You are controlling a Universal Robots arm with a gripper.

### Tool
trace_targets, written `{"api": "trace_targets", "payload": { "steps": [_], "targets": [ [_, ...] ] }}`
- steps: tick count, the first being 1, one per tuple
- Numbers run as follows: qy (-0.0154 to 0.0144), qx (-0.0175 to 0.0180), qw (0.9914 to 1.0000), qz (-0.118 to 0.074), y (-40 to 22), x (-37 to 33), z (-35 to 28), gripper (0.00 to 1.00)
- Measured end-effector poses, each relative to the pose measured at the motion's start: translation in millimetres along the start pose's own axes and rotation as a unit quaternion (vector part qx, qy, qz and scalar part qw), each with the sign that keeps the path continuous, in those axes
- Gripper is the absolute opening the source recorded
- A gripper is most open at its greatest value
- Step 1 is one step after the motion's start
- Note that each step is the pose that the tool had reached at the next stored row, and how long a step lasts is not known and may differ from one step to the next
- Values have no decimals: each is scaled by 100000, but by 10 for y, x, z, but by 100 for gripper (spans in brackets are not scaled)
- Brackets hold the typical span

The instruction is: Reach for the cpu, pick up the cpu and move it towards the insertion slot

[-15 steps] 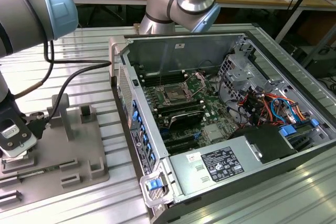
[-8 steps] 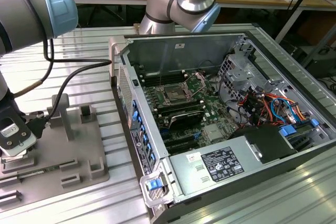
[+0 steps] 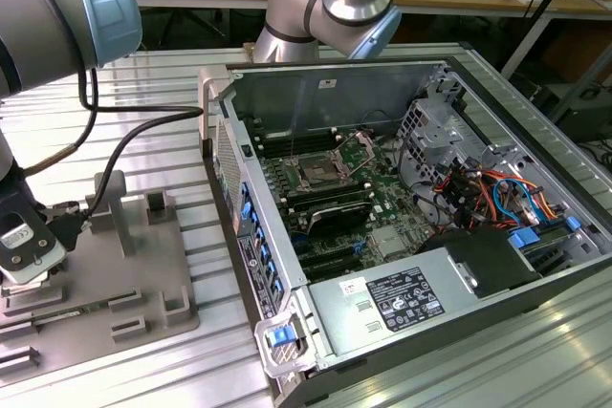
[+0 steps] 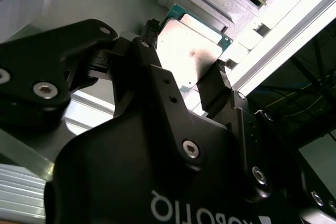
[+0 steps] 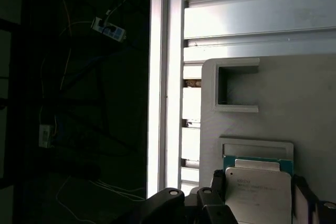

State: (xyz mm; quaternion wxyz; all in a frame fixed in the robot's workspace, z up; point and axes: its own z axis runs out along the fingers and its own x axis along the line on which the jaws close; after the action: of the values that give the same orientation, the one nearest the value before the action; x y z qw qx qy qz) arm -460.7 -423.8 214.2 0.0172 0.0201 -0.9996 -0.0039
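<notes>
The cpu (image 4: 191, 51) is a thin silver-topped square with a green edge, lying at a grey holder (image 5: 252, 82) on the fixture plate. My gripper (image 4: 184, 56) has its black fingers (image 4: 215, 85) against two opposite sides of the cpu (image 5: 257, 192), shut on it. In the exterior view the gripper (image 3: 29, 269) hangs low over the plate at the far left. The insertion slot (image 3: 316, 176), a metal-framed socket with a dark centre, sits on the green board inside the open computer case, well to the exterior view's right of the gripper.
The grey fixture plate (image 3: 143, 284) carries upright posts (image 3: 115, 203) and small blocks. The case's side wall (image 3: 244, 226) stands between plate and board. A power supply box (image 3: 402, 298), drive cage (image 3: 440, 131) and coloured cables (image 3: 497, 193) crowd the case. A black cable (image 3: 124, 140) trails from the arm.
</notes>
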Motion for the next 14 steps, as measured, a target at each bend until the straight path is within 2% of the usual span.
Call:
{"api": "trace_targets", "payload": {
  "steps": [6,8,14],
  "targets": [
    [16,3,100000,14,0,2,-28,55],
    [9,-4,100000,24,0,3,-89,55],
    [12,-1,100000,39,1,7,-189,55]
  ]
}}
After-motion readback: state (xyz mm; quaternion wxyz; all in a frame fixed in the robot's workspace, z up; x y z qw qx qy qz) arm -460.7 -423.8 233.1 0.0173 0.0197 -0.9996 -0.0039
